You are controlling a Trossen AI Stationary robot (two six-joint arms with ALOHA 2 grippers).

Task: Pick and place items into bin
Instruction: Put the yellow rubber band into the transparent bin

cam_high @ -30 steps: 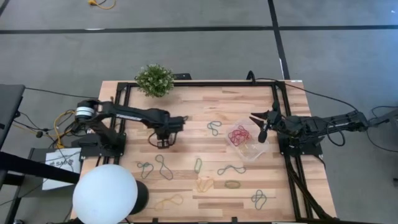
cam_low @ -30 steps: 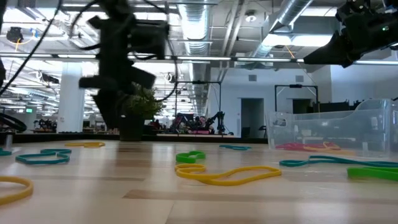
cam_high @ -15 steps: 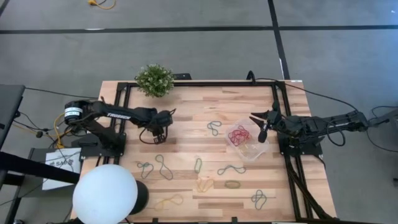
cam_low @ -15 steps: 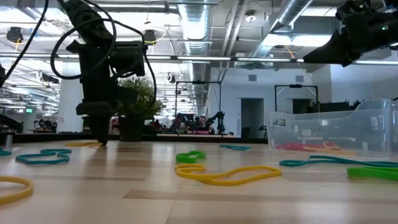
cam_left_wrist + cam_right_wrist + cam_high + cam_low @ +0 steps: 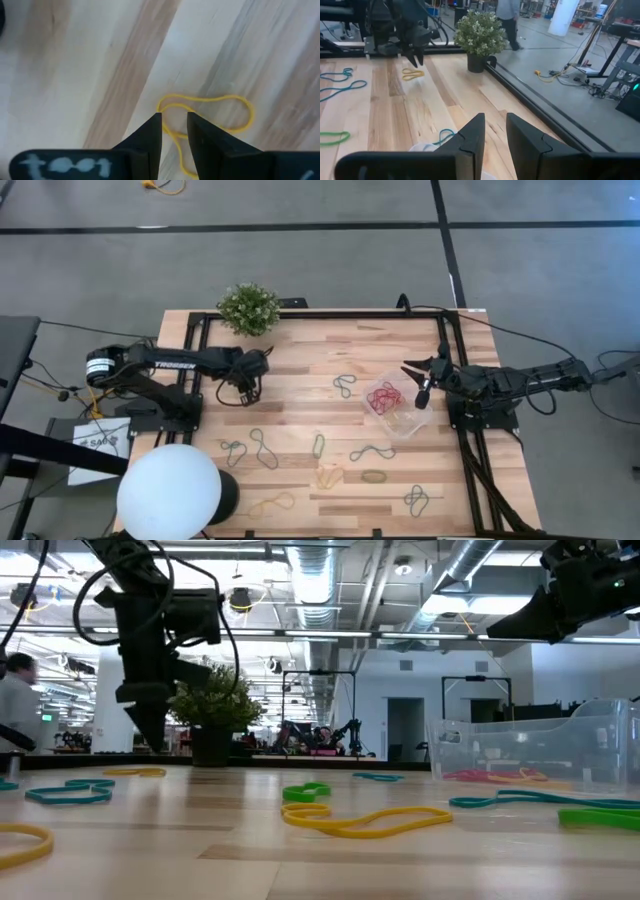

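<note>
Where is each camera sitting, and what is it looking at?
High view: above the table, looking straight down; both arms show.
Low view: at tabletop height, looking across the bands into the room; the arms hang in from above.
Left wrist view: on the left arm, looking down past the left tool at a yellow rubber band.
Right wrist view: on the right arm, looking past the right tool across the table.
Shared: the potted plant shows in the high, low and right wrist views.

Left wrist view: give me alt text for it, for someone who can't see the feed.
The left claw points down at a pale wooden table, its two dark fingers slightly apart just above a yellow rubber band. The band lies flat in a twisted loop, and nothing is held.
</note>
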